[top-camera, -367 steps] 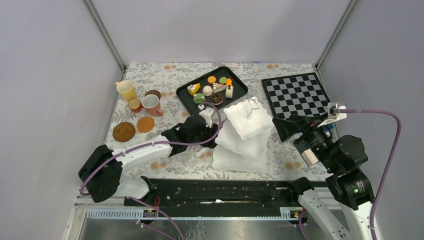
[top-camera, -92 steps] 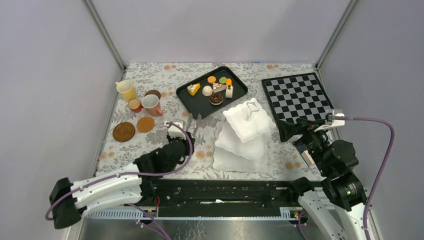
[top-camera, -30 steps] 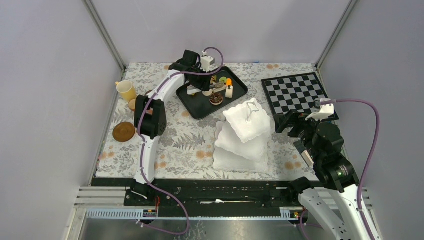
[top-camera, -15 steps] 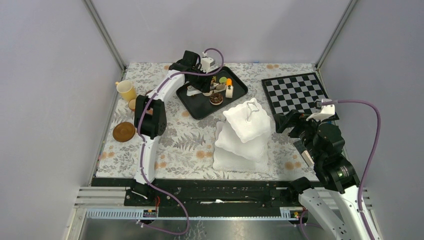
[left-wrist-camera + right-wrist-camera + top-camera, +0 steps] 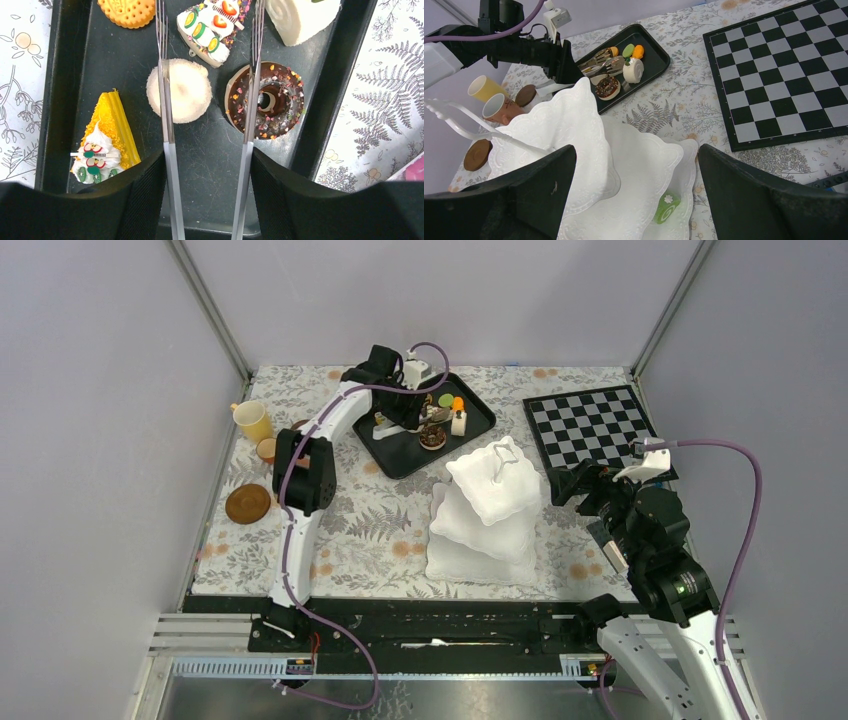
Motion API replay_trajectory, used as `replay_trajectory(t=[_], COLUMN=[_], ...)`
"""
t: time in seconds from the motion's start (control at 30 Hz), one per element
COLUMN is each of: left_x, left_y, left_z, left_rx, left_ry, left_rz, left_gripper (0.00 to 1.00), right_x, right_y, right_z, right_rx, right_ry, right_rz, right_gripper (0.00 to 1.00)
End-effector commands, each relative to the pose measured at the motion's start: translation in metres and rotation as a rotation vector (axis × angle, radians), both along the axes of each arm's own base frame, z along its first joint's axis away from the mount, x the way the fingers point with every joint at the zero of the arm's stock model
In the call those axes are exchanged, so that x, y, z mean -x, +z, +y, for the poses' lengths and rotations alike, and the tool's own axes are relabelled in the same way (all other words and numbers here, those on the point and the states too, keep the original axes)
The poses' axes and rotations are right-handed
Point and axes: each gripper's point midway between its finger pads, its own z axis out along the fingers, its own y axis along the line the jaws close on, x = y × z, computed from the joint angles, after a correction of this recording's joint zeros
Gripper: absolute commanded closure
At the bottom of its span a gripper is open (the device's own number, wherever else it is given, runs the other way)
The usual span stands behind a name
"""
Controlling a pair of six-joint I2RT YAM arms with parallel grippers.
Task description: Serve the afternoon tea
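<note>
My left gripper (image 5: 207, 155) is closing on the silver tongs (image 5: 167, 125), whose open tips hang over the black tray (image 5: 70, 75). The tips straddle the gap between a white round cake (image 5: 187, 90) and a chocolate doughnut (image 5: 277, 100). A yellow wedge cake (image 5: 107, 132), a fruit slice (image 5: 212, 22), an orange macaron (image 5: 127, 11) and a white roll (image 5: 300, 17) lie around them. The white three-tier stand (image 5: 495, 485) has a green roll (image 5: 665, 206) on its bottom tier. My right gripper (image 5: 635, 155) is open and empty, right of the stand.
A chessboard (image 5: 592, 428) lies at the back right. A yellow cup (image 5: 252, 421), smaller cups and brown saucers (image 5: 247, 503) stand at the left, partly hidden by my left arm. The floral cloth covers the table.
The green roll left the tray and now lies on the stand. My left arm pulled back, then reached to the tray with the tongs, edging right in the last second. The right arm moved down and sideways a little.
</note>
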Motion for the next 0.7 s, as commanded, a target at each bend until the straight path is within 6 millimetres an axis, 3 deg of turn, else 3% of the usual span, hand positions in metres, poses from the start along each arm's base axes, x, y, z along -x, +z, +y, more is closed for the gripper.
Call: replay_trajectory(t=[0.0, 0.17, 0.3, 0.67], left_x=[-0.016, -0.017, -0.017, -0.005], left_y=[0.024, 0.03, 0.047, 0.096], left_z=[-0.005, -0.005, -0.005, 0.001], left_rx=[0.039, 0.05, 0.062, 0.133], left_ry=[-0.005, 0.013, 0.022, 0.103], left_rz=[-0.078, -0.097, -0.13, -0.204], left_gripper=[0.42, 0.55, 0.61, 0.67], right_x=[-0.001, -0.001, -0.001, 0.0], right_y=[0.009, 0.011, 0.011, 0.011], right_z=[0.003, 0.002, 0.003, 0.003], right_rx=[-0.022, -0.022, -0.025, -0.021], right_ry=[0.007, 0.005, 0.006, 0.013], right_rz=[-0.026, -0.031, -0.032, -0.032], right_gripper=[0.02, 0.02, 0.02, 0.02])
